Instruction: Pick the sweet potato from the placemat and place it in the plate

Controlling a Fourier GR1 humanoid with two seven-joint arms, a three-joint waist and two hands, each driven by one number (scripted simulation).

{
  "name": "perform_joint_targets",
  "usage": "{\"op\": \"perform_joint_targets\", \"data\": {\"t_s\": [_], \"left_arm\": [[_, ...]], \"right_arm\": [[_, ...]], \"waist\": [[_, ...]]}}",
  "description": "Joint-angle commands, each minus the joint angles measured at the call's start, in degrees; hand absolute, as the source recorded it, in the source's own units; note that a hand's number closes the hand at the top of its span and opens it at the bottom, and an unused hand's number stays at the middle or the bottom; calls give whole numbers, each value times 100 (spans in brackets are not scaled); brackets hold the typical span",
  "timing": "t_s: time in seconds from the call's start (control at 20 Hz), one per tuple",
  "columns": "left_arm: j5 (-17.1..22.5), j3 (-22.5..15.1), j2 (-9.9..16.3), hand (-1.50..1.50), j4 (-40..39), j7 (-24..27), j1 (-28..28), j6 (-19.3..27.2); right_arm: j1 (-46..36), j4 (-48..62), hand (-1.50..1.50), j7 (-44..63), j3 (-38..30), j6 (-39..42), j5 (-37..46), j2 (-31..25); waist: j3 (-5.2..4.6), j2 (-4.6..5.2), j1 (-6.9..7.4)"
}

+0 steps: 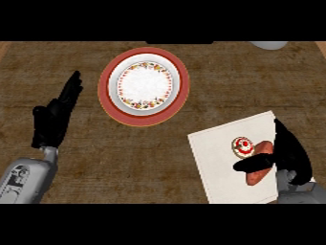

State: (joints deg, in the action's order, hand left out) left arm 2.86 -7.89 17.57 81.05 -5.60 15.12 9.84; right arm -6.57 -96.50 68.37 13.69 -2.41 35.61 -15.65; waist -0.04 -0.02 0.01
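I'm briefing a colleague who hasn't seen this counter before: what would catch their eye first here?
First the round plate with a red rim and flowered band, at the upper middle of the brown counter. Next, at lower right, the right hand open at the sweet potato on the white placemat, beside a small red-and-white round item. The left hand rests open at the left.

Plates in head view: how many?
1. The plate, red-rimmed with a floral ring, sits on the counter at upper centre, left of the placemat. A pale object cut off at the top right edge can't be identified.
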Motion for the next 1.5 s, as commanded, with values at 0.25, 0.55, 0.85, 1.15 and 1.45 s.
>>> {"op": "perform_joint_targets", "data": {"t_s": [0.25,0.55,0.85,1.15,1.45], "left_arm": [[-39,121,-51,0,108,290,-512,-169],[-102,333,-94,0,-88,292,-228,-384],[-401,303,-447,0,-413,388,-30,-118],[-376,498,-318,0,-44,-8,-2,-345],[-335,450,-169,0,340,-211,-245,-530]], "right_arm": [[135,251,-150,636,-363,348,64,316],[239,402,150,120,-406,160,686,407],[334,209,150,284,-357,373,1188,651],[264,471,150,-491,-20,142,1971,796],[228,-374,150,-1160,766,794,2260,346]], "waist": [[2,-9,14],[2,0,-11],[1,1,-23],[4,-1,11],[3,-25,32]]}}
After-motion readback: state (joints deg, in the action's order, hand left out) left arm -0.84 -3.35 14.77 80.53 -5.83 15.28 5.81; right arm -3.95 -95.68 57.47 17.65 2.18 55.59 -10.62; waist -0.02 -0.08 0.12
